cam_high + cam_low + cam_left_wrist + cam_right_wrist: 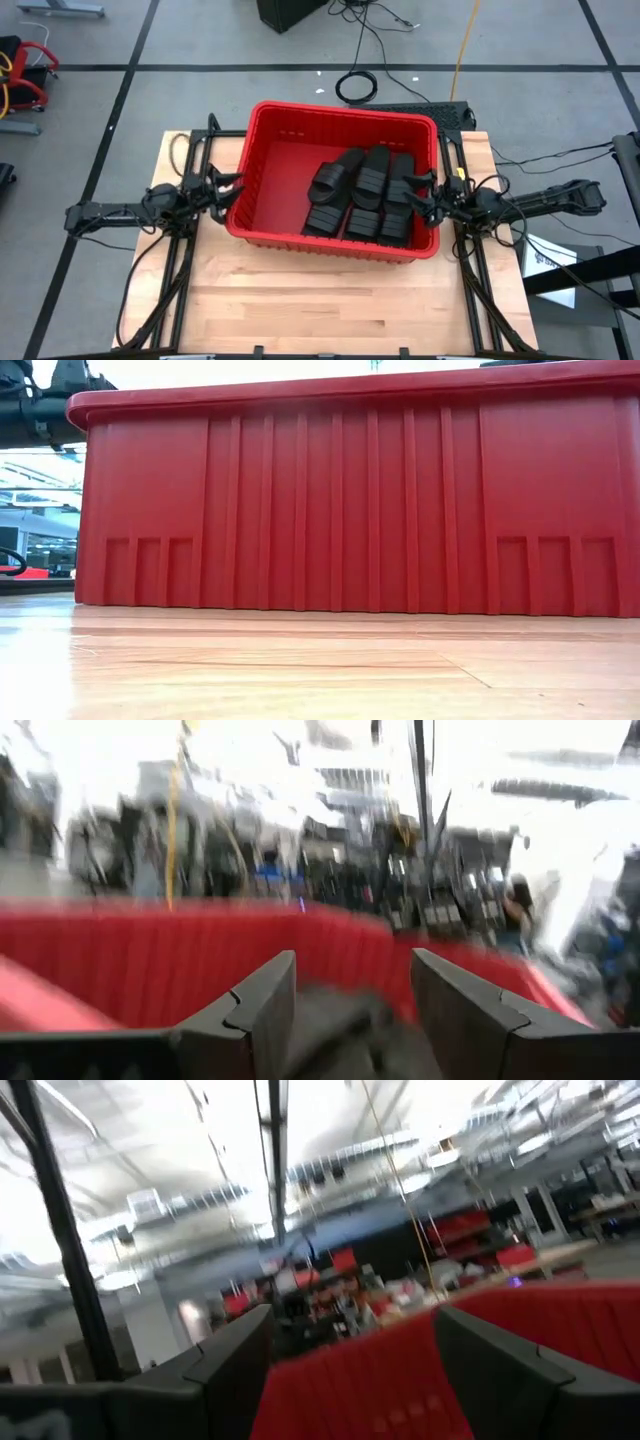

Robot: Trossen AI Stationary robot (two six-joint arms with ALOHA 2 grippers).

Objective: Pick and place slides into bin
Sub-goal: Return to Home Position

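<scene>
A pale wooden bench (pixel 300 300) is seen from above, with a large red bin (pixel 280 185) standing on it. The bin is a rectangular plastic tub with a rimmed edge. From bench height its ribbed side wall (pixel 350 510) fills almost the whole view.

Inside the bin, the black slides (pixel 362 195) lie packed together against its right-hand wall. Their ribbed straps face up, and the left half of the bin's floor is bare red. They seem to be stacked in two layers, but the overlap makes an exact count hard to give.

Two dark arms reach in toward the bin, one from each side. The left end effector (pixel 232 188) hangs just outside the bin's left wall, close to the rim. Its two fingers are spread apart with nothing gripped. Its own wrist camera shows the same gap (pixel 350 975), with the red wall and a dark blur beyond it.

The right end effector (pixel 415 192) sits at the bin's right rim, just beside the slides. Its fingers are also parted and empty. In its own wrist view the space between them (pixel 350 1325) opens onto the red rim and the room behind.

Beyond the bin's far side, a coiled black cable (pixel 357 87) lies on the grey floor.
</scene>
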